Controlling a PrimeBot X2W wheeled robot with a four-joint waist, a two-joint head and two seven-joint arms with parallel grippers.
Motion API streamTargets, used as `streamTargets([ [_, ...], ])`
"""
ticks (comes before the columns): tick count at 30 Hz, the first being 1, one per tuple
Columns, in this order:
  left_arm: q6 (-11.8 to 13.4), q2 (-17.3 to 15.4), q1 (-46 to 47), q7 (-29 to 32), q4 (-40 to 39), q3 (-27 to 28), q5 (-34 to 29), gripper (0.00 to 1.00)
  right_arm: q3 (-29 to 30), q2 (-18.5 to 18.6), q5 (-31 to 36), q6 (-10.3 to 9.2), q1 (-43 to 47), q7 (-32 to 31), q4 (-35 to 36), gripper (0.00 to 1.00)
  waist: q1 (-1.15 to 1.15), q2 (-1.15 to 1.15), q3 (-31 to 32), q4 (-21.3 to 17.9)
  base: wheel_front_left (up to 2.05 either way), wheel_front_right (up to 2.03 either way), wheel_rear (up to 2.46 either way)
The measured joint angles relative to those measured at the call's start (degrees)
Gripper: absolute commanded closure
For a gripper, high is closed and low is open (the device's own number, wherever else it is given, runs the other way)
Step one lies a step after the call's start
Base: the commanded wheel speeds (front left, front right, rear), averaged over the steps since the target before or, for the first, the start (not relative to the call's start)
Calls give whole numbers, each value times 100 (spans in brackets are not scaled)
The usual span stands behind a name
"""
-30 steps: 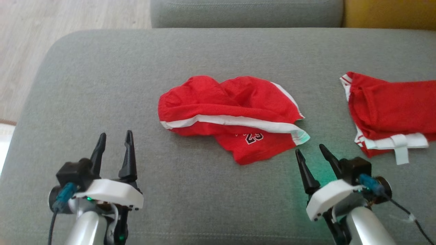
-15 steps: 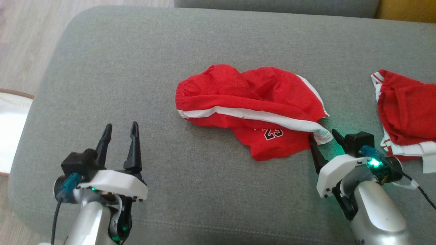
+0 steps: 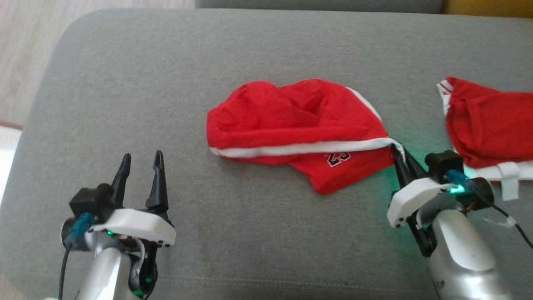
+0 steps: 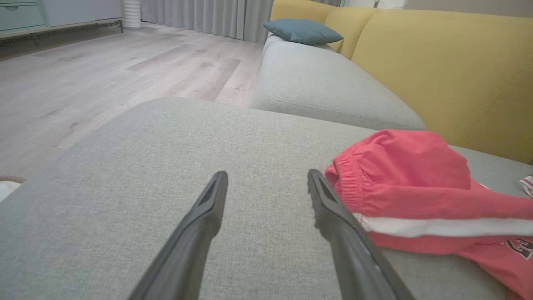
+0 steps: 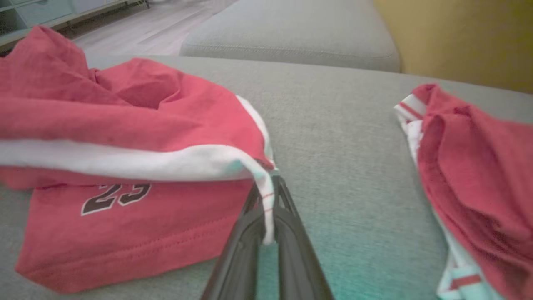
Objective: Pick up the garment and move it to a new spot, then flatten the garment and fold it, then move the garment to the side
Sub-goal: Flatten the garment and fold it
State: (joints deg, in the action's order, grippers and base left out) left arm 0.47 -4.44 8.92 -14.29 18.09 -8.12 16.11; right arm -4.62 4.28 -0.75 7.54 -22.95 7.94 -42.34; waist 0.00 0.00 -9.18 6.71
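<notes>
The garment [image 3: 295,125], red shorts with white side stripes and a "23" print, lies crumpled in the middle of the grey cushion [image 3: 166,75]. My right gripper [image 3: 399,152] is shut on the white-trimmed corner of the garment [image 5: 125,137] at its right end; in the right wrist view the white hem [image 5: 266,196] is pinched between the closed fingers [image 5: 245,233]. My left gripper [image 3: 141,160] stands open over bare cushion, left of the garment [image 4: 408,183] and apart from it, with nothing between its fingers [image 4: 208,208].
A second red and white garment [image 3: 487,125] lies at the cushion's right edge, close to my right arm. Another grey cushion [image 4: 325,83] and a yellow sofa back [image 4: 449,71] stand beyond. Wooden floor [image 3: 21,50] lies off the cushion's left edge.
My right gripper has moved forward to the garment's right corner and closed on its white hem, pulling the stripe taut. The left gripper has stayed open in place. The head camera has shifted.
</notes>
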Motion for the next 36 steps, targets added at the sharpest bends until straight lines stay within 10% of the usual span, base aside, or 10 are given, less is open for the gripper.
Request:
streamTargets([
  [17, -705, -10, 281, 2, 980, -777, -301, 0, 672, -22, 185, 0, 164, -400, 493, 100, 0, 0, 3, -435, 0, 0, 0],
  [36, -798, -93, 1362, 14, 2240, -2271, 204, 0, 435, -55, 185, 0, 144, -658, 820, 100, 0, 0, -261, -754, 0, 0, 0],
])
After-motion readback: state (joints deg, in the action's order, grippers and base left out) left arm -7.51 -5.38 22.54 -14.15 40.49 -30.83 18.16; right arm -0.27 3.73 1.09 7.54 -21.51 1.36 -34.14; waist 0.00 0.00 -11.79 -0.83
